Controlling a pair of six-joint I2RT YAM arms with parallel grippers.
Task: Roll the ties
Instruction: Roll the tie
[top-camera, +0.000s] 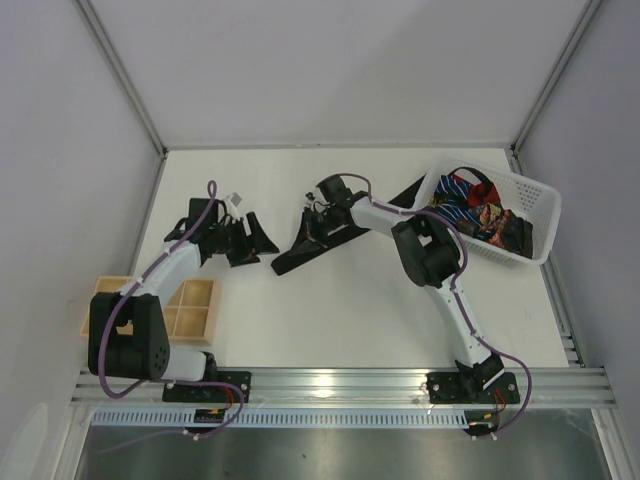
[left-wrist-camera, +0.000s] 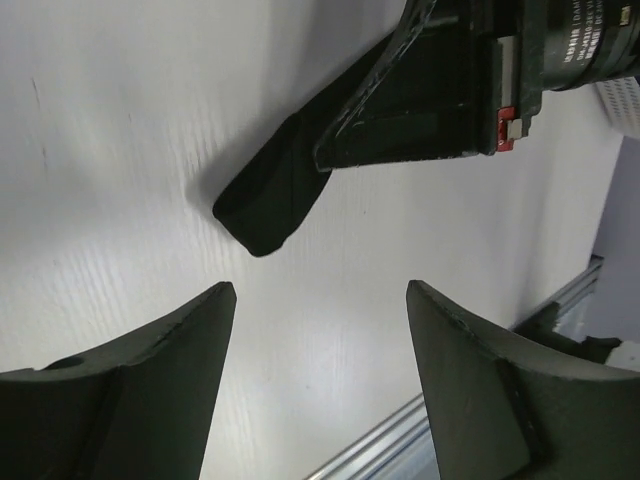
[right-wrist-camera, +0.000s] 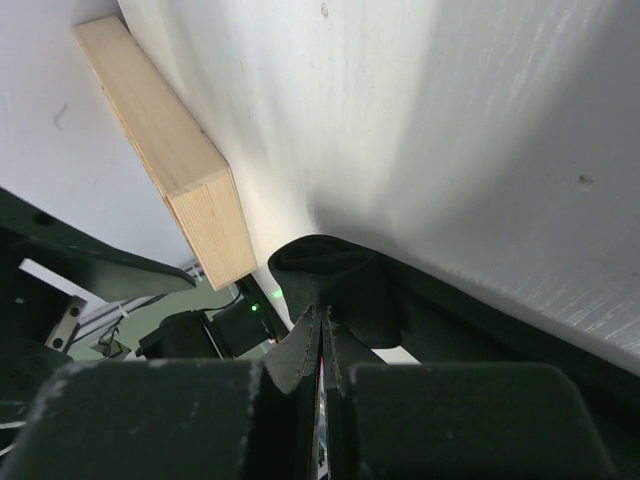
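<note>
Left gripper (top-camera: 245, 238), jaws spread and empty, hovers near the black tie (top-camera: 320, 250) lying mid-table and should close squarely on its folded end while the right gripper (top-camera: 316, 222), clamped on it, holds the roll tight.

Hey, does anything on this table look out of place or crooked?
The white plastic lattice basket at the far right sits askew, one corner seemingly past the white table edge, with coloured fabric ties jumbled inside. Nothing looks spilled or damaged.

Left arm (top-camera: 165, 270), right arm (top-camera: 462, 315): white links, black joints, purple cables; left end effector (left-wrist-camera: 320, 288) black.
</note>
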